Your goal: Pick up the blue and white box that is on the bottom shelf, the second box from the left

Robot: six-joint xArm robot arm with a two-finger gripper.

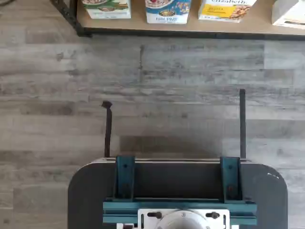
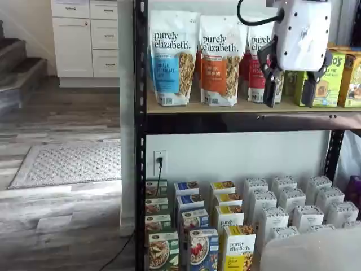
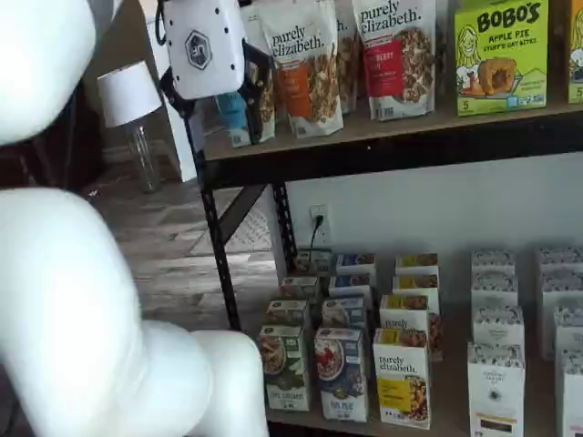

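The blue and white box [image 2: 203, 248] stands at the front of the bottom shelf [image 3: 448, 411], between a green-fronted box [image 2: 163, 252] and a yellow "purely elizabeth" box [image 2: 240, 249]. It also shows in a shelf view [image 3: 340, 373] and, cut off at the picture's edge, in the wrist view [image 1: 167, 10]. My gripper [image 2: 290, 90] hangs high up in front of the tan upper tier, far above the box. A gap shows between its two black fingers and they hold nothing. It also shows in a shelf view [image 3: 221, 109].
Tall granola bags [image 2: 172, 56] and green Bobo's boxes [image 3: 499, 50] fill the tan tier. White boxes [image 2: 293, 212] fill the bottom shelf's right side. A dark mount with teal brackets [image 1: 177, 191] sits over grey wood floor. My white arm [image 3: 82, 300] fills the foreground. A cable [image 2: 158, 169] hangs from a wall outlet.
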